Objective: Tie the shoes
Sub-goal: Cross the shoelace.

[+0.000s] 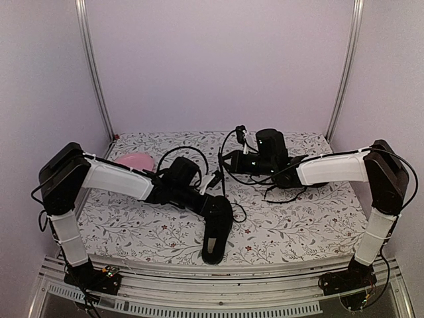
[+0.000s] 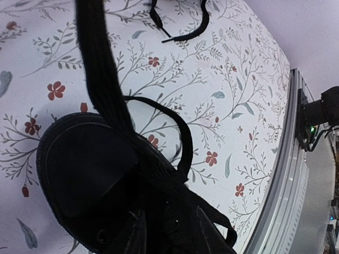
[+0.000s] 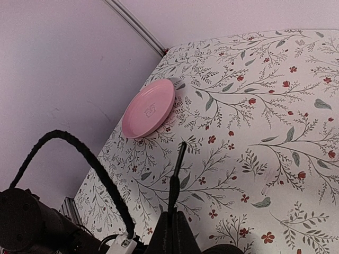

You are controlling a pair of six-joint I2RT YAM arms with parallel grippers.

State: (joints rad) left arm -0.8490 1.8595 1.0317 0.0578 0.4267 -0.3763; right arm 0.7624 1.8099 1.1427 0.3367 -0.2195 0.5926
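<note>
One lace [image 3: 177,169] is pinched in my clenched right gripper [image 3: 174,225], my left gripper [image 2: 168,235] sits part-spread over the shoe [image 1: 218,225] by the table [image 1: 298,225] front edge, hold unclear, so a hard pull may drag the shoe or slip the lace

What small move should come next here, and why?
Probably lower the left gripper and close on the loose lace looping beside the shoe. Its jaws stand apart over the eyelets, while the right gripper is shut on the other lace, so that strand needs a partner.
</note>
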